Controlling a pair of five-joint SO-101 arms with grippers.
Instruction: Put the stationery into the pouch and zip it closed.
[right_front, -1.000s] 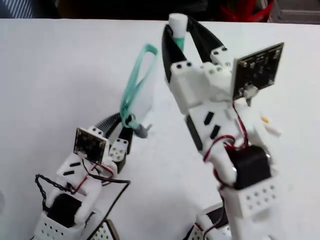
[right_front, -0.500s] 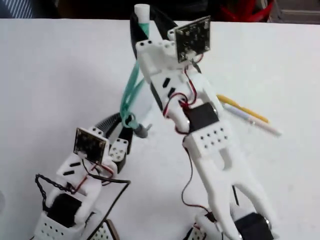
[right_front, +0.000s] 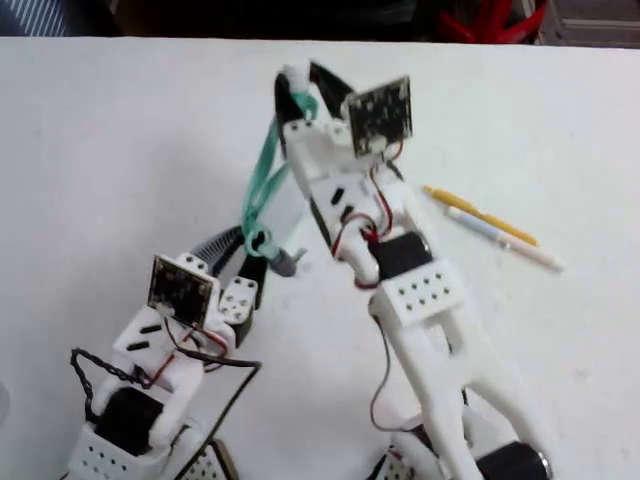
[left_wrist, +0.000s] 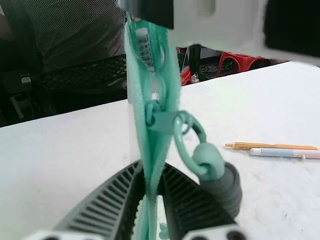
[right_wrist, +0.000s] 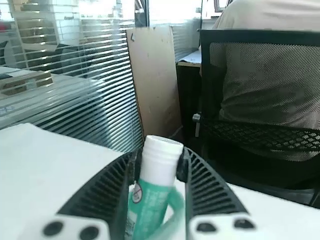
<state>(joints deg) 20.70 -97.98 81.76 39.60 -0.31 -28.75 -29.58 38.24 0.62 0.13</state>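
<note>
Step in hand: loading. My right gripper (right_wrist: 159, 167) clamps the glue stick (right_wrist: 161, 150) at the far mouth of the pouch (right_front: 266, 175). My left gripper (left_wrist: 152, 197) pinches the pouch's near zip end. Pens (right_front: 482, 214) wait on the counter (right_front: 120, 150). Next, I judge: lower it and release inside.

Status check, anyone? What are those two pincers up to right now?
Left pincer shut on pouch edge, near the zip pull. Right pincer shut on glue stick, at pouch's far end. Two pens on table, not yet packed.
</note>
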